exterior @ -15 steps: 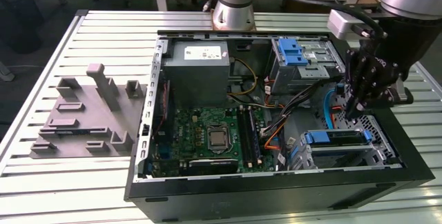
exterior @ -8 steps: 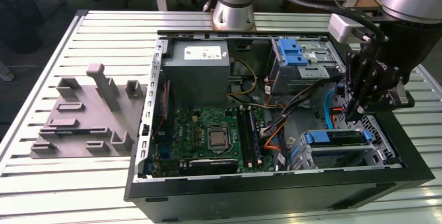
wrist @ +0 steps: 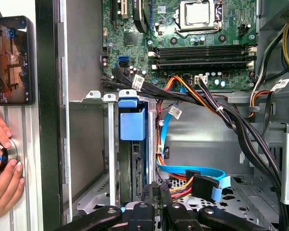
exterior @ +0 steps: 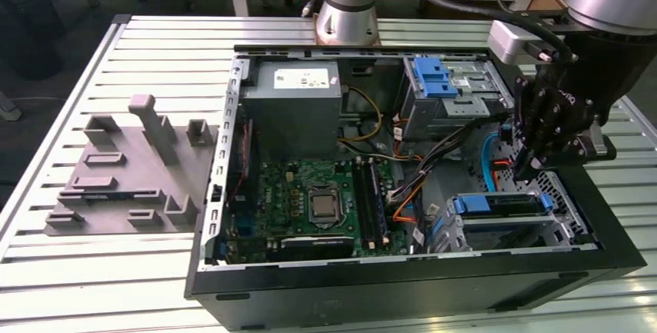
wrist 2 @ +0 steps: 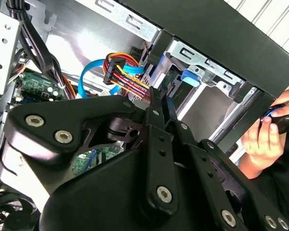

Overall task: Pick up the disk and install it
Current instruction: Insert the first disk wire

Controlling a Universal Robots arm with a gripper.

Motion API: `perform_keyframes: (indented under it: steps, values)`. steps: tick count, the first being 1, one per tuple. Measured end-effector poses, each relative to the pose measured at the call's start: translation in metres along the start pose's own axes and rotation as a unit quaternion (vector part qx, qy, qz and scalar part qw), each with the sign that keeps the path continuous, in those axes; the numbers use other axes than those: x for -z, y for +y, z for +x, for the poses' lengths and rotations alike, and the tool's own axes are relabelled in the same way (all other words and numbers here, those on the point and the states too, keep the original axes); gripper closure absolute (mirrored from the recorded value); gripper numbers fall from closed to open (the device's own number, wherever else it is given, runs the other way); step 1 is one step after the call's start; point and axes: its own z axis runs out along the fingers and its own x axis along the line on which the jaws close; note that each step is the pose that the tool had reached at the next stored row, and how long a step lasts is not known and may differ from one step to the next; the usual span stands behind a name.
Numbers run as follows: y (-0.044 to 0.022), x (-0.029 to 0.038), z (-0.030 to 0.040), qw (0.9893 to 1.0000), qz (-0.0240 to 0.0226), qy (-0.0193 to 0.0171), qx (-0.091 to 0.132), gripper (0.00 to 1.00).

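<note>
Exterior view first, asks A: which step is in hand?

B: I judge it the late part of installing. On the tabletop lies the open computer case. In its drive cage the disk already stands on edge. The end effector hangs just above it, closed narrow, holding nothing I can see.

A: What does a further move call for?

B: A straight push along the slot, I think; whether the disk is fully seated I cannot tell. In the first wrist view the blue ribbon cable lies just beside the cage and could catch, like the coloured power wires in the second wrist view. A phone and a person's hand are outside the case wall.
</note>
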Motion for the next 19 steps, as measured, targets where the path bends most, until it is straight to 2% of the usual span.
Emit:
perform_keyframes:
  steps: [5,14,19]
  values:
    - [0.0000,-0.0005,0.0007,1.0000,-0.0045,-0.0015,-0.002,0.84]
    - [-0.0001,-0.0038,0.0080,1.0000,-0.0061,-0.0045,-0.004,0.84]
    - [0.0000,-0.0057,0.0080,1.0000,-0.0062,-0.0046,-0.004,0.84]
